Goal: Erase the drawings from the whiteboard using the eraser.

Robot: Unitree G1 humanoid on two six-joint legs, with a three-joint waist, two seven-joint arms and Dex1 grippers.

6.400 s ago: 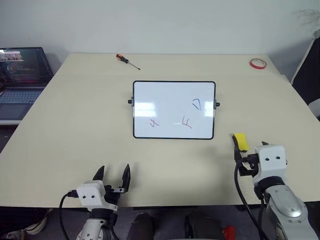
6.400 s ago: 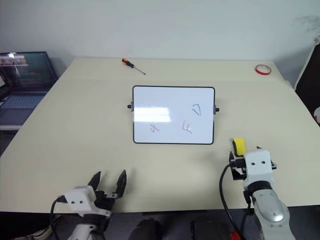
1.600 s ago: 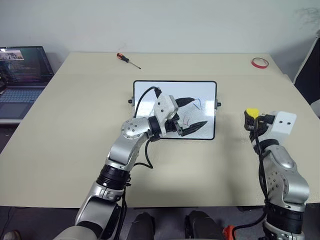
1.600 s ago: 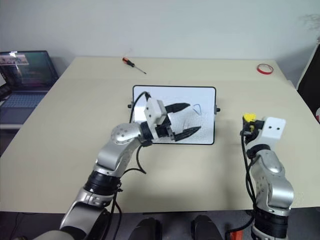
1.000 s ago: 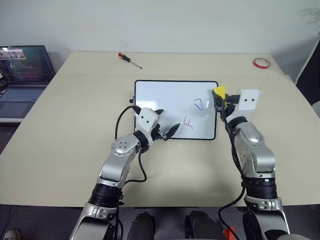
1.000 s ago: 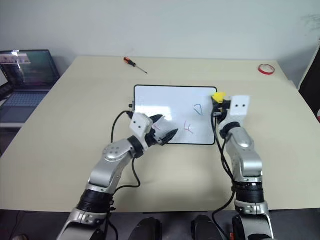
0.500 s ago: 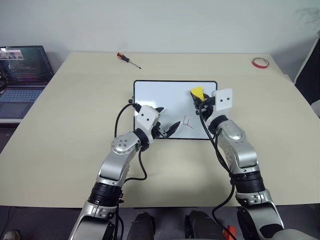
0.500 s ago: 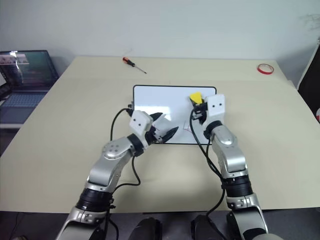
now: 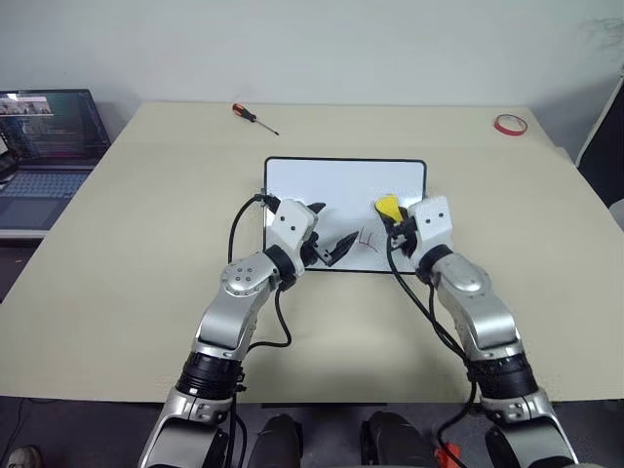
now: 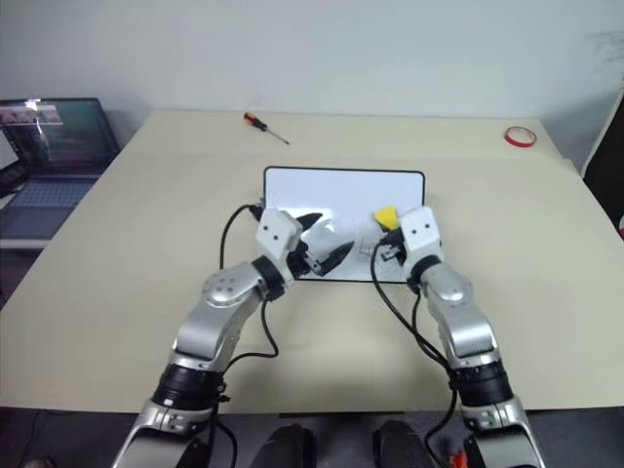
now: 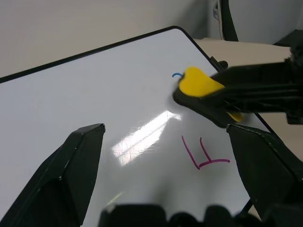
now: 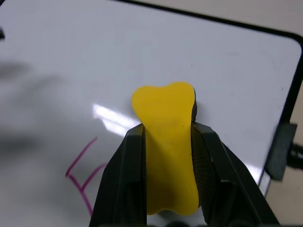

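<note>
Yellow and squeezed in at its middle, the eraser [image 12: 165, 146] sits clamped between the 2 black fingers of the right tool [image 9: 395, 220], pressed against the whiteboard [image 9: 331, 180]. In the left wrist view a short blue stroke [image 11: 177, 75] peeks out just beside the eraser's far edge; the rest of that mark is hidden. The pink F-like drawing [image 12: 84, 176] lies just beside the right tool, on its inner side, toward the left tool [image 9: 330, 232]. That left tool hangs over the near left part of the board with its 2 fingers spread apart and nothing between them. The board stands tilted on the beige surface [image 9: 136, 253]. Well beyond both tools, an orange-handled screwdriver [image 9: 253, 117] rests near the far edge, a red tape ring [image 9: 505, 124] at the far right corner.
</note>
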